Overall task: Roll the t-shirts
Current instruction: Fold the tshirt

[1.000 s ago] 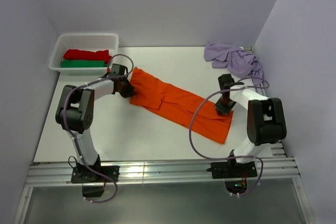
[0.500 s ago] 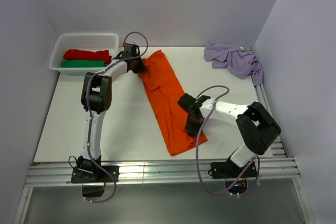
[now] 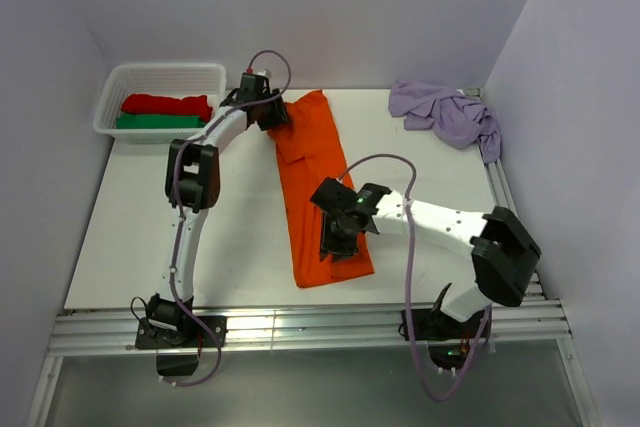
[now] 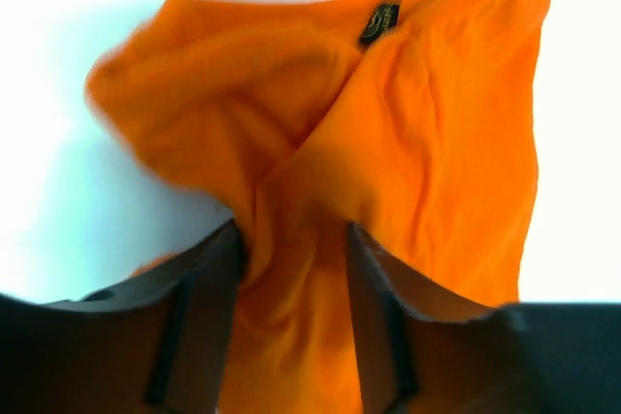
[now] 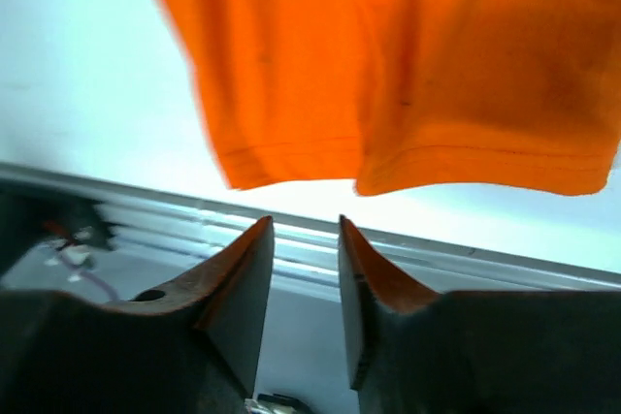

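A bright orange cotton t-shirt (image 3: pixel 315 197) lies flat on the white table (image 3: pixel 157 245). It is folded into a long strip that runs from the far side of the table down toward the near edge.

The left gripper (image 3: pixel 275 115) is at the far end of the strip, by the neck. In its wrist view its two dark fingers (image 4: pixel 209 273) are spread apart, with a bunch of orange cloth in the gap between them. A small dark label (image 4: pixel 380 21) shows on the cloth just past them.

The right gripper (image 3: pixel 335 242) is over the near end of the strip. Its fingers (image 5: pixel 243 278) are a little way apart and hold nothing. The bottom hem of the shirt (image 5: pixel 456 167) lies just ahead of them.

A pale lilac t-shirt (image 3: pixel 445 112) sits in a crumpled heap in the far right corner, well apart from both arms.

A white plastic basket (image 3: pixel 108 112) stands in the far left corner. Inside it are a red cloth bundle (image 3: pixel 165 104) and a green cloth bundle (image 3: pixel 155 122), side by side.
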`<state>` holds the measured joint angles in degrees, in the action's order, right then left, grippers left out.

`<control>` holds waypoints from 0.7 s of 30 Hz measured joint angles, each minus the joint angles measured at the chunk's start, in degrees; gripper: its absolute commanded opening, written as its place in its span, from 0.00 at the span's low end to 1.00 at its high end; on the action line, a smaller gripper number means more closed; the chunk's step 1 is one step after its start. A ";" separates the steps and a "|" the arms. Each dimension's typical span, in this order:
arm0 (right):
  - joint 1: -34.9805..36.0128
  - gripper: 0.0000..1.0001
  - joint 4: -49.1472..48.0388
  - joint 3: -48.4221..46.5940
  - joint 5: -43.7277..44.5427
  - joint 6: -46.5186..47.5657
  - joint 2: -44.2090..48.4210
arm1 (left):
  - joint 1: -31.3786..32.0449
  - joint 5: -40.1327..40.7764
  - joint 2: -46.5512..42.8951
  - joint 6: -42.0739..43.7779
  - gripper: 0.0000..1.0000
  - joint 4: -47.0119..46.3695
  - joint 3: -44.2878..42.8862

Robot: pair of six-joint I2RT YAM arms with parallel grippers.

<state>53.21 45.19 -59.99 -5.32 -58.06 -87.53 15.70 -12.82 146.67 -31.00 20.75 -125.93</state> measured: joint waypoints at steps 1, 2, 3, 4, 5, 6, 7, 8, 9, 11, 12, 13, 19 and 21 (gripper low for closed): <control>-0.17 0.42 0.17 -0.44 0.33 0.24 1.05 | -0.09 0.20 -1.14 0.39 0.57 0.33 1.44; -0.59 0.43 0.28 -0.96 0.79 0.66 2.27 | -0.20 0.44 -2.32 0.52 0.58 0.94 2.86; -1.16 0.44 0.24 -1.27 1.20 1.01 3.23 | -0.31 0.74 -3.37 0.70 0.59 1.31 4.15; -2.08 0.45 0.15 -1.33 1.42 1.57 4.15 | -0.55 1.55 -5.64 1.33 0.60 1.79 7.19; -3.17 0.48 0.17 -1.29 1.66 2.16 4.79 | -0.76 2.19 -7.43 1.55 0.60 2.32 9.49; -4.74 0.48 -0.04 -1.07 1.68 2.86 5.35 | -1.03 2.56 -9.40 1.73 0.61 2.67 11.98; -6.56 0.50 -0.55 -0.57 1.84 3.63 5.95 | -1.29 3.06 -11.39 1.86 0.62 2.93 14.56; -8.61 0.52 -1.16 0.26 1.90 4.48 6.51 | -1.55 3.61 -13.66 1.95 0.62 3.72 17.09; -10.49 0.53 -1.64 1.14 1.92 5.25 6.97 | -1.84 4.11 -16.22 2.05 0.63 4.39 19.56; -14.62 0.54 -3.13 3.87 1.77 7.06 7.91 | -2.40 5.38 -20.70 2.34 0.63 5.46 23.17; -16.76 0.54 -3.76 5.35 1.84 7.96 8.20 | -2.60 5.84 -22.62 2.45 0.63 5.68 24.39; -18.53 0.54 -4.44 6.69 1.68 8.72 8.26 | -2.73 6.38 -24.85 2.49 0.63 5.66 25.99; -21.86 0.53 -8.44 13.57 0.22 12.02 7.63 | -2.49 5.97 -37.86 0.96 0.60 5.16 36.22; -21.86 0.52 -10.12 15.17 -0.39 12.57 6.82 | -1.99 5.57 -41.75 -0.44 0.60 4.37 41.53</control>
<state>31.35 35.07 -44.82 -5.72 -45.50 -80.71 13.72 -7.25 104.92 -31.44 25.12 -84.40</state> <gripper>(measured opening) 0.530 0.603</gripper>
